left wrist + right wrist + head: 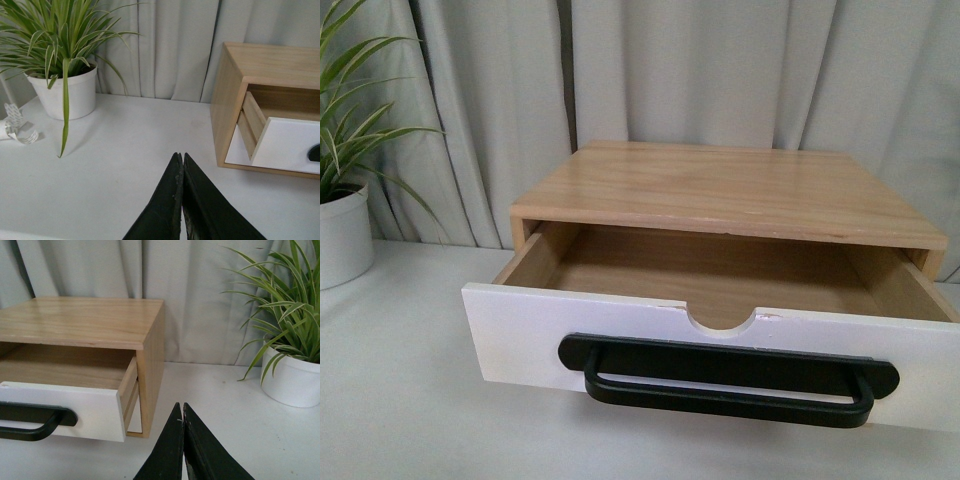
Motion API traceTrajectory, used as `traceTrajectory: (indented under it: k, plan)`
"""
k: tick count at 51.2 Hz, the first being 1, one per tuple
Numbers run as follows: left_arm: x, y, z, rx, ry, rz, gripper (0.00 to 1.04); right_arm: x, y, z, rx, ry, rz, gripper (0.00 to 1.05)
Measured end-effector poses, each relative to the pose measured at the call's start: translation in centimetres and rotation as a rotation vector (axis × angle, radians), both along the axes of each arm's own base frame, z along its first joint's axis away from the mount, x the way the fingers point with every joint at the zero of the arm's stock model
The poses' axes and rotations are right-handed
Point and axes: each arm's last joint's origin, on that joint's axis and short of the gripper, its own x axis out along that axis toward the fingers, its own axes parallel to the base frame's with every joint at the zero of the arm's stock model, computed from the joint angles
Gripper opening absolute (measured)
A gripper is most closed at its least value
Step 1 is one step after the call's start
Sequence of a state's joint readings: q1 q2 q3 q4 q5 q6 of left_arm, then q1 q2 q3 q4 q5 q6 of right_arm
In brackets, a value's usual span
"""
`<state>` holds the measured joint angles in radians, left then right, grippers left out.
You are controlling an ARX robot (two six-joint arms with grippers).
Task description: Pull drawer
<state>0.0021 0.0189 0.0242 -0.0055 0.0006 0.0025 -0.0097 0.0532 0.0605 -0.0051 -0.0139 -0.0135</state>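
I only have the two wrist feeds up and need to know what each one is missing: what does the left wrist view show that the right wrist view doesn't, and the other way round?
Only the left wrist view shows the shut left gripper, a curl of white tape lying on the table, and a plant in a white pot on that side.

Only the right wrist view shows the shut right gripper, the black bar handle clearly, and a second potted plant.

Both show the drawer pulled partly out of the wooden case, with grey curtains behind.
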Motion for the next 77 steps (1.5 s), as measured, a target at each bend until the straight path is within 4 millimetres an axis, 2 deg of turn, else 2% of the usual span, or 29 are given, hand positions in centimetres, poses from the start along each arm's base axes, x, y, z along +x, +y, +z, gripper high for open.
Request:
traceTrajectory:
  k: [8,14,30,32,44,50,60,62,77]
  plan:
    - [0.0,0.0,-0.4,-0.001,-0.001,0.0,0.04,0.0,0.0,-0.4,0.001,0.003,-0.007,0.01]
    - [0.0,0.0,-0.4,-0.001,-0.002,0.0,0.04,0.0,0.0,-1.4,0.001,0.003,-0.004,0.01]
    - [0.0,0.0,-0.4,-0.001,-0.002,0.0,0.04,0.0,0.0,-1.4,0.001,0.002,-0.006,0.01]
    - [0.0,0.0,-0.4,-0.003,-0.002,0.0,0.05,0.0,0.0,-1.4,0.001,0.002,-0.006,0.05]
    - [0.0,0.0,-0.4,-0.004,-0.003,0.0,0.42,0.0,0.0,-1.4,0.001,0.002,-0.006,0.44]
    - [0.0,0.0,-0.4,-0.004,-0.003,0.0,0.65,0.0,0.0,-1.4,0.001,0.002,-0.006,0.65]
    - [0.0,0.0,-0.4,-0.004,-0.003,0.0,0.97,0.0,0.0,-1.4,0.002,0.002,-0.006,0.98]
    - [0.0,0.0,-0.4,-0.003,-0.003,0.0,1.01,0.0,0.0,-1.4,0.003,0.002,-0.006,0.97]
    - [0.0,0.0,-0.4,-0.004,-0.003,0.0,0.99,0.0,0.0,-1.4,0.003,0.002,-0.006,0.96]
